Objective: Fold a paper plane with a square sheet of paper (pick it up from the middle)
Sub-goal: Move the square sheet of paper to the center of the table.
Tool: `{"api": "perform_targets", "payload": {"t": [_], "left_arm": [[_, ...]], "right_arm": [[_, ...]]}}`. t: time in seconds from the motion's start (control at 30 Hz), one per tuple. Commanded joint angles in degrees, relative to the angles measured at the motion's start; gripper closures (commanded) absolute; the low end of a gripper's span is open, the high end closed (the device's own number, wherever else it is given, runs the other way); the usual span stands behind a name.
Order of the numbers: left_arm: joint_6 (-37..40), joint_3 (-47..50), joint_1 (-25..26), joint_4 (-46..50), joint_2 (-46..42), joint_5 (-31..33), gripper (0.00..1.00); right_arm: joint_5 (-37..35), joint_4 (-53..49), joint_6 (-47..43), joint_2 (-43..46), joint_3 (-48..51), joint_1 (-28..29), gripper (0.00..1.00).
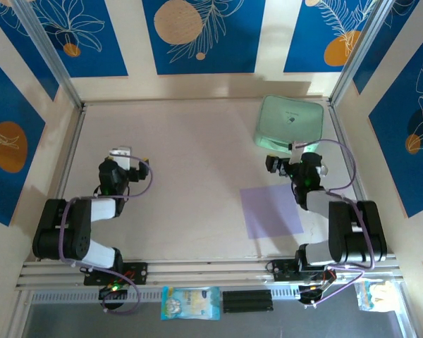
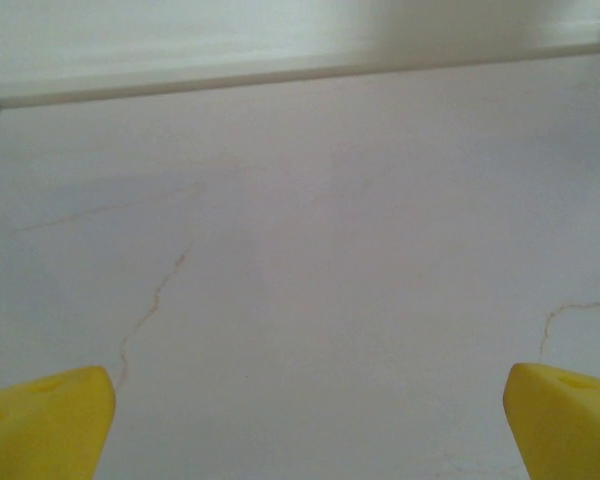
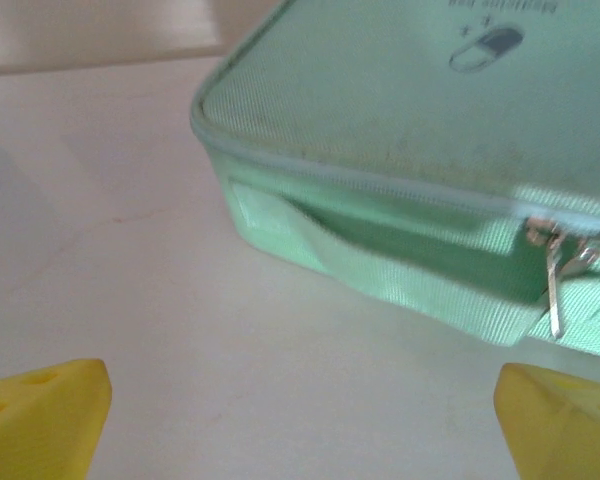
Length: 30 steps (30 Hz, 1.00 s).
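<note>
The sheet of paper [image 1: 271,210], a pale lilac square, lies flat on the table at the right, just left of the right arm. My right gripper [image 1: 282,163] hovers beyond the sheet's far edge, open, its yellow fingertips [image 3: 45,415] wide apart over bare table. My left gripper [image 1: 123,156] is at the left side of the table, far from the sheet, also open, with yellow fingertips [image 2: 40,425] spread over bare tabletop. Neither gripper holds anything. No paper plane shape is in view.
A mint-green zipped case [image 1: 290,122] lies at the back right, right in front of the right gripper, and the right wrist view shows its strap and zipper pull [image 3: 558,280]. Walls close the table [image 1: 190,176] on three sides. A rail runs along the near edge.
</note>
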State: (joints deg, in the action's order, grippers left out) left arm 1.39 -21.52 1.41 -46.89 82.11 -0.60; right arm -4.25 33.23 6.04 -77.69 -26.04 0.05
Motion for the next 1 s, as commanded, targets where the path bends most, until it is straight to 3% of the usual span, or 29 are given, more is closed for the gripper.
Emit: {"api": "perform_targets", "payload": {"t": [0.0,0.2,0.3,0.43,0.5,0.8,0.97], "left_arm": [[-1.3,-2.9,0.4,9.0,-5.6,3.6,0.0],[-14.7,-10.5,0.4,29.1,-17.8,4.8,0.01],[-20.8,-14.0,0.4,38.4,-21.2,2.2,0.01],[-24.8,-16.2,0.3,44.4,-23.7,-1.8,0.01],[-26.3,-16.7,0.3,46.3,-24.0,-2.1,0.01],[-24.5,-18.2,0.3,48.0,-21.0,-9.9,0.01],[-24.7,-18.0,0.3,47.4,-20.8,-9.8,0.01]], "right_arm": [[-2.0,-14.0,3.3,6.2,-5.3,1.2,0.01],[-2.7,-41.2,18.2,13.9,-14.4,3.1,0.01],[1.6,-48.1,23.0,16.5,-15.9,3.8,0.01],[3.8,-59.5,26.2,17.0,-17.7,5.5,0.01],[0.6,-64.8,28.8,16.6,-17.1,7.7,0.05],[-0.2,-68.2,37.9,15.3,-8.8,19.7,0.07],[1.7,-67.7,42.1,12.8,-7.1,25.3,0.08]]}}
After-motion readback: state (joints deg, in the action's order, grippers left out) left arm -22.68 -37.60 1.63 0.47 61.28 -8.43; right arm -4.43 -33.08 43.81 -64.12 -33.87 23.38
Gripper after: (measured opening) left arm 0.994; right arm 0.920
